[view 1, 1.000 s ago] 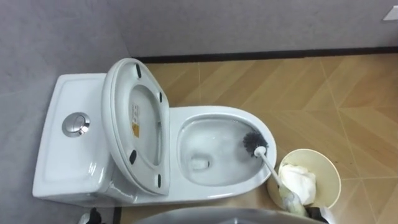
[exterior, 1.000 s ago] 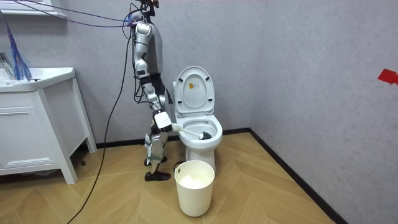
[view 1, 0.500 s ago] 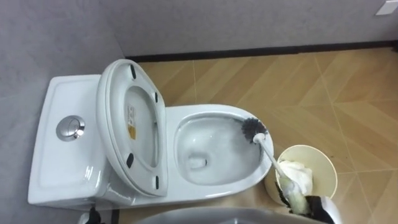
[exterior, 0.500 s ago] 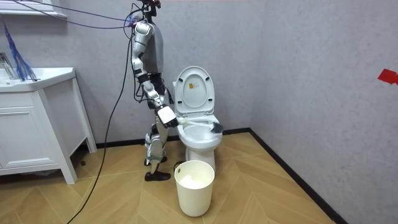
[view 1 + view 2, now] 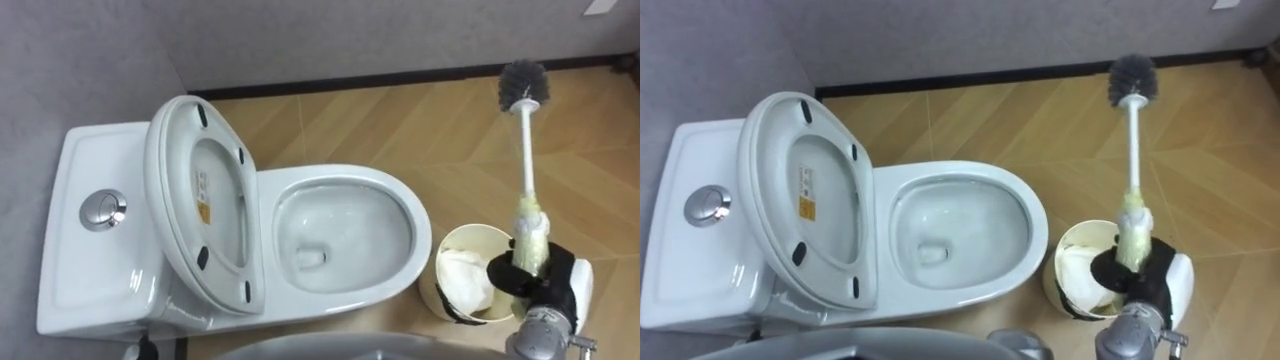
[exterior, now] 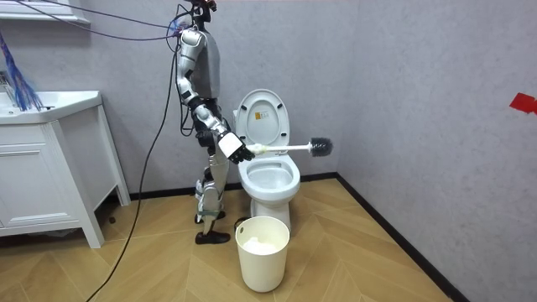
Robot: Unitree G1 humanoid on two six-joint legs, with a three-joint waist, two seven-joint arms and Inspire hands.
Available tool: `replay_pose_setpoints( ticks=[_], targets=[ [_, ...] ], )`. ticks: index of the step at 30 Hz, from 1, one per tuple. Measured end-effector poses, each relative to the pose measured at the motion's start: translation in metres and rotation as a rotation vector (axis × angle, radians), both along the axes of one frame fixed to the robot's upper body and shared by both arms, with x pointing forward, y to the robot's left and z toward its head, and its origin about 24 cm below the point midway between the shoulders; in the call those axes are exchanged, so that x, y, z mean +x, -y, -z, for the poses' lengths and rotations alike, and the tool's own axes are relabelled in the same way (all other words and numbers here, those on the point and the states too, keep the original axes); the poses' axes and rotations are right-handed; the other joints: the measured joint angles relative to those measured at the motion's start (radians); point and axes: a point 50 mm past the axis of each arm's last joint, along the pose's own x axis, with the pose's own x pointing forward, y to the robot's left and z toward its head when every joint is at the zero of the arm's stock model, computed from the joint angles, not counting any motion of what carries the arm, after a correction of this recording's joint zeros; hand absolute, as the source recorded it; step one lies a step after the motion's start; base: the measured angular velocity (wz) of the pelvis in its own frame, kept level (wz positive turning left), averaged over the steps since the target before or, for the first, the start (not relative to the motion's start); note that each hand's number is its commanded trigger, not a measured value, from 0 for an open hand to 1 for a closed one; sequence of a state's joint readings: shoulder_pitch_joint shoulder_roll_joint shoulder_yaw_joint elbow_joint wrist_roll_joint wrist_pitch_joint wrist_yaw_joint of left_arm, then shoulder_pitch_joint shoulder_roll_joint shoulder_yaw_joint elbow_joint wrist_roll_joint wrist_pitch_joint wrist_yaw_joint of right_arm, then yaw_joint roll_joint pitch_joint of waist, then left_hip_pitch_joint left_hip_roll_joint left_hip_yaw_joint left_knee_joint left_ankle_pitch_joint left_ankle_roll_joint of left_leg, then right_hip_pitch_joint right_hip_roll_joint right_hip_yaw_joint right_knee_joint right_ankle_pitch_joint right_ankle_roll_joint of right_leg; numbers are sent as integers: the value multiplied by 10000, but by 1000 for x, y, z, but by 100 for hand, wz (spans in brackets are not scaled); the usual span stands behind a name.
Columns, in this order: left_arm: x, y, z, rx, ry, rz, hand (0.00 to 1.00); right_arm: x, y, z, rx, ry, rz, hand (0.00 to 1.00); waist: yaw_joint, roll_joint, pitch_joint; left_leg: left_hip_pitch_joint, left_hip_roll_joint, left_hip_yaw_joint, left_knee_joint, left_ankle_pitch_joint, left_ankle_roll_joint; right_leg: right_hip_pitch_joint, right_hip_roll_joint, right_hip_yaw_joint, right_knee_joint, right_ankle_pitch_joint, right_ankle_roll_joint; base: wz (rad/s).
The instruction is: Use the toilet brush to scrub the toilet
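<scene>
The right hand (image 5: 545,285) grasps the brush (image 5: 524,140) by its handle. Its bristles hang in the air past the toilet (image 5: 402,200).

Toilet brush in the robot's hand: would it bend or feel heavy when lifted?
Probably stiff: the toilet brush juts straight from the right hand without sagging. Likely light, since a grip at one end carries it. Pushed sideways, its thin shaft might twist in the hand.

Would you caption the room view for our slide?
Beside the toilet, the robot's right hand holds the brush level, clear of the bowl.
</scene>
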State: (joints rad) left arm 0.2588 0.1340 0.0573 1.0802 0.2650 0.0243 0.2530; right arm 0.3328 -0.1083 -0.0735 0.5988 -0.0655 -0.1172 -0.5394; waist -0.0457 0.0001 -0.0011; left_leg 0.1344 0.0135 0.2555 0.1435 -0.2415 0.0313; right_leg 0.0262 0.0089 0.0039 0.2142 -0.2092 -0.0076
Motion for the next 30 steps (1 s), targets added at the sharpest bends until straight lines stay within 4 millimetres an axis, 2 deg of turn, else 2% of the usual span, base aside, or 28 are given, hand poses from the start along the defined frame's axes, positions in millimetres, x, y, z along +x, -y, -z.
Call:
replay_pose_setpoints(
  ticks=[13, 22, 30],
  targets=[
    [-7, -2, 0, 36, -159, 12, 0, -27, 2, 19, 889, -997, 1435, 100, -88, -39, 34, 170, 18, 5, 67, -2, -3, 405, 20, 44, -295, 108, 11, 1],
    [-13, -6, -2, 157, -319, 107, 0, -52, 1, 35, 1554, -2421, 1981, 100, -157, 15, 57, 240, 66, -68, -99, -44, -3, 464, 84, -117, -273, 146, -12, 3],
    [-20, -5, -1, -223, -759, 69, 0, -75, -2, 46, 2593, -3590, 2489, 100, -215, 34, 33, 167, 51, -290, 31, -48, -9, 579, 22, -365, -349, 153, -26, 8]
  ],
)
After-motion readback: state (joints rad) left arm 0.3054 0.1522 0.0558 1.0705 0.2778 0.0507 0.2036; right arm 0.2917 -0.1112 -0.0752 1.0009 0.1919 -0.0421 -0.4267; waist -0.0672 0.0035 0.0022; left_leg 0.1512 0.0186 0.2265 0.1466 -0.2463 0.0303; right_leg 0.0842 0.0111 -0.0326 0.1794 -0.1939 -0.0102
